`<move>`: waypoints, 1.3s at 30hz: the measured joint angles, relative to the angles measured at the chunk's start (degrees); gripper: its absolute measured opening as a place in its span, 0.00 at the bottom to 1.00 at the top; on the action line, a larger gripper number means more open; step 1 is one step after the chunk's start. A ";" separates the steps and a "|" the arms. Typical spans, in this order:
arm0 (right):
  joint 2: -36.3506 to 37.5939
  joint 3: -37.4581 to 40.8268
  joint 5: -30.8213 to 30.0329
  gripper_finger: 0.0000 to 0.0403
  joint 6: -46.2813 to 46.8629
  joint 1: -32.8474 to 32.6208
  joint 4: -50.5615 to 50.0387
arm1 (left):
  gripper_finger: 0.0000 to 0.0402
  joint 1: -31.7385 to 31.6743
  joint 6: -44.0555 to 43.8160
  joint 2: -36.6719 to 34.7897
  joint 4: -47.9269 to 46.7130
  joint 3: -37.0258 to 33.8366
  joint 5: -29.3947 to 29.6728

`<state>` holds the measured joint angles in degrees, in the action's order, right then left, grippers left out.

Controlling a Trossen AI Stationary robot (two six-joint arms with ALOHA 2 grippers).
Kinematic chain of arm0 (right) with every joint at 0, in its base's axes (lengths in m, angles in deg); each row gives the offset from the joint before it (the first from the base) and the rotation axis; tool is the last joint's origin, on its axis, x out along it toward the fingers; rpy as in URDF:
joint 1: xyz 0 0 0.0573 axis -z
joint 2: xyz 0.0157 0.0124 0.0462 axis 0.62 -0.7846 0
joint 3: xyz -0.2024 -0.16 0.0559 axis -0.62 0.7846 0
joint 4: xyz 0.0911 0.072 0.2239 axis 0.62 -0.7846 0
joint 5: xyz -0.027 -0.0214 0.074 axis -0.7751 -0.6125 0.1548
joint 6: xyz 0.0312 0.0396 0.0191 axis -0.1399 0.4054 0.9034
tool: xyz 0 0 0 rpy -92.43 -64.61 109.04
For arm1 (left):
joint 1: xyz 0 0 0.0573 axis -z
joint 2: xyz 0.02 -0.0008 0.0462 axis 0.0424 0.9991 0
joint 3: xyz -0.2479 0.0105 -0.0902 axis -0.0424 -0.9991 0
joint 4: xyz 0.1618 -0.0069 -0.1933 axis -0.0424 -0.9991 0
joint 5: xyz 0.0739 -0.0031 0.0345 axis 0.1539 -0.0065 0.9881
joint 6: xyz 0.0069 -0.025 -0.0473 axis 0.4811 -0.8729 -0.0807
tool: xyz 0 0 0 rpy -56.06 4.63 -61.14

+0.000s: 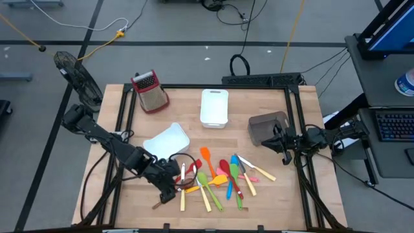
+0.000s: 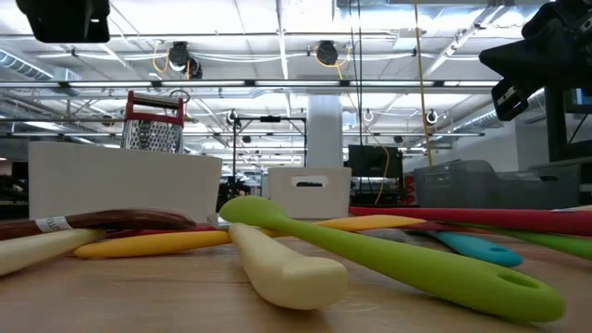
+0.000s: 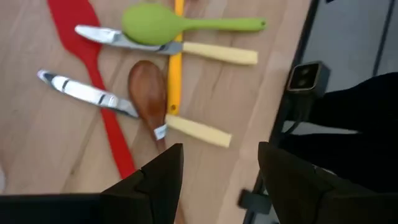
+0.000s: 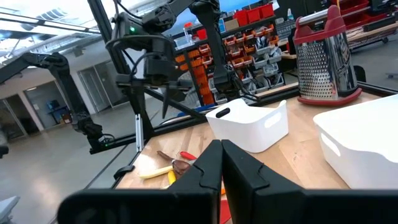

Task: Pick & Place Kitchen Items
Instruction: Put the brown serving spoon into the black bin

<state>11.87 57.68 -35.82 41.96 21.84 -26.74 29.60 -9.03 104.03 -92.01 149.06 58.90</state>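
Observation:
The kitchen items lie in a loose pile [image 1: 220, 178] on the wooden table, near its front edge. In the left wrist view I see a green spoon [image 3: 149, 23], a red spatula [image 3: 93, 68], a brown wooden spoon [image 3: 148, 93], two knives with cream handles [image 3: 87, 93] and a yellow handle [image 3: 177, 56]. My left gripper [image 1: 174, 183] hovers open over the pile's left end, slanting down, and the space between its fingers [image 3: 219, 148] holds nothing. My right gripper [image 1: 278, 139] waits shut [image 4: 221, 149] at the table's right, beside the grey bin [image 1: 266, 127].
A white bin [image 1: 166, 141] lies just beyond the left arm, and another white bin [image 1: 213, 107] stands at the far middle. A metal grater with a red top [image 1: 150, 90] stands at the far left. A black frame [image 1: 304, 162] borders the table.

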 joint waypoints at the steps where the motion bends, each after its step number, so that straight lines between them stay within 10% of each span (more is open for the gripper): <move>1: 0.00 0.00 0.00 0.01 0.00 0.01 0.00 | 0.53 0.00 -0.16 0.00 0.42 0.00 0.00; 27: 0.01 -0.01 -0.42 0.01 -3.51 0.00 -0.15 | 0.53 0.01 -6.66 2.42 4.85 -0.02 9.53; 39: 0.02 -0.01 -3.32 0.01 -4.11 -0.01 -0.15 | 0.53 1.58 -7.28 11.55 2.42 -0.04 5.19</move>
<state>11.89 57.67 -39.14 37.85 21.82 -26.89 31.18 -16.31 115.58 -89.59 149.02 64.09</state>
